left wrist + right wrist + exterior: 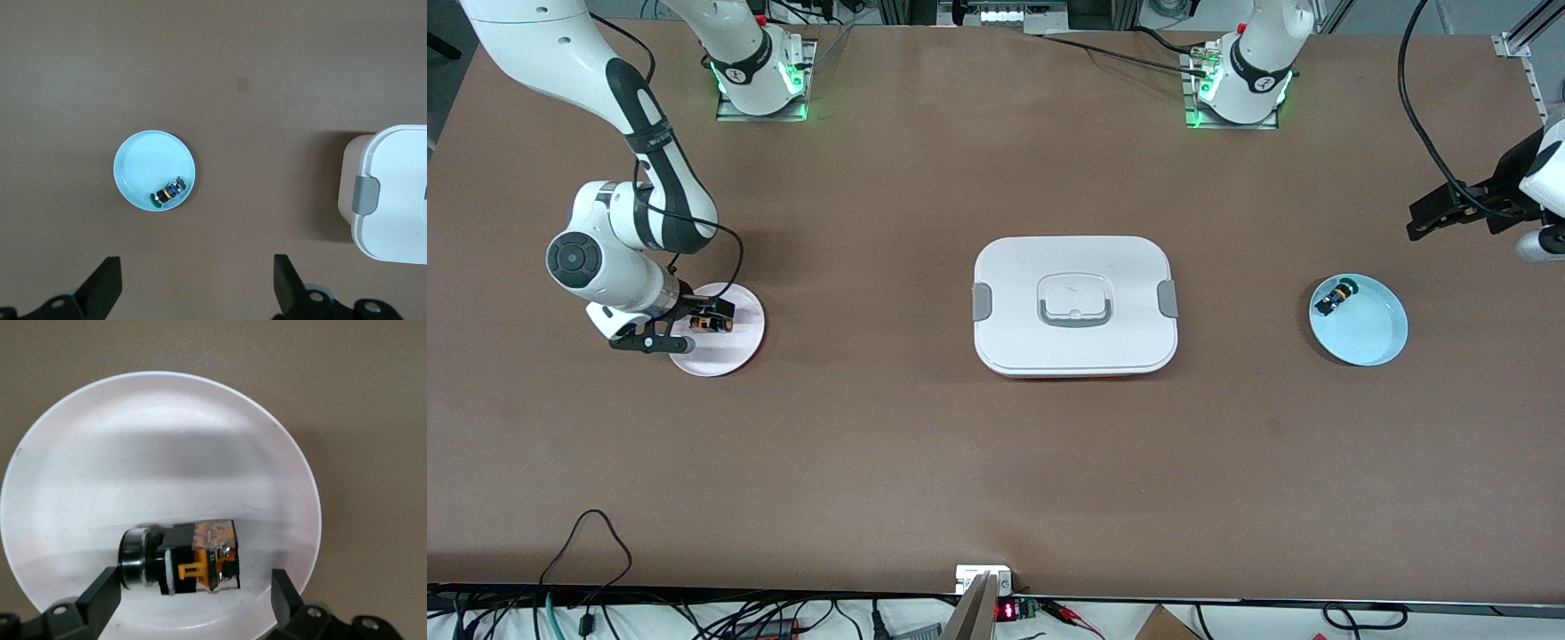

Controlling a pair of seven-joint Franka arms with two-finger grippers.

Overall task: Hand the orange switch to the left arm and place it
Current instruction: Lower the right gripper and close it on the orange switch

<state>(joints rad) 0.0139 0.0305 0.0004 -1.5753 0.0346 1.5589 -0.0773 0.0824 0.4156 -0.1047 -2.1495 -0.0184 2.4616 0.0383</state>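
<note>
The orange switch point(715, 324) lies on its side in a small white plate point(734, 351) toward the right arm's end of the table. My right gripper point(701, 325) is down at the plate, open, with a finger on each side of the switch. In the right wrist view the switch point(183, 560) lies between the fingers point(100, 593) without touching them, on the plate point(160, 440). My left gripper point(1436, 213) is open and empty, waiting high over the table at the left arm's end. The white box point(1074, 302) stands at the table's middle, between the two plates.
A light blue plate point(1369, 333) with a green-capped switch point(1336, 296) lies toward the left arm's end. The left wrist view shows that plate point(143, 167), that switch point(167, 193) and the box's end point(393, 193). Cables run along the table's near edge.
</note>
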